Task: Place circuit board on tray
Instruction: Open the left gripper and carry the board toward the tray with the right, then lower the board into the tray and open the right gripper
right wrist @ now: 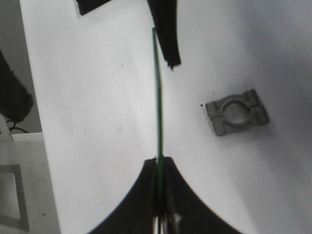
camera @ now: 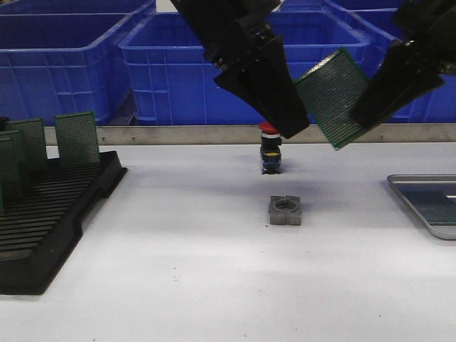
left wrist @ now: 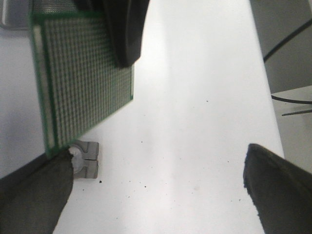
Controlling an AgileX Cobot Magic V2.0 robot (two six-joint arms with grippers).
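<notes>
Circuit board (camera: 333, 97) held aloft upper right of frame, right gripper (right wrist: 160, 161) pinching its edge, left gripper (left wrist: 156, 170) spread; keep it level toward tray (camera: 406, 187) at right edge.

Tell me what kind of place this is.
Probably an electronics assembly or factory workbench. Big blue plastic bins line the back, a black slotted rack holds green circuit boards upright, and the right gripper holds another circuit board near a metal tray.
</notes>
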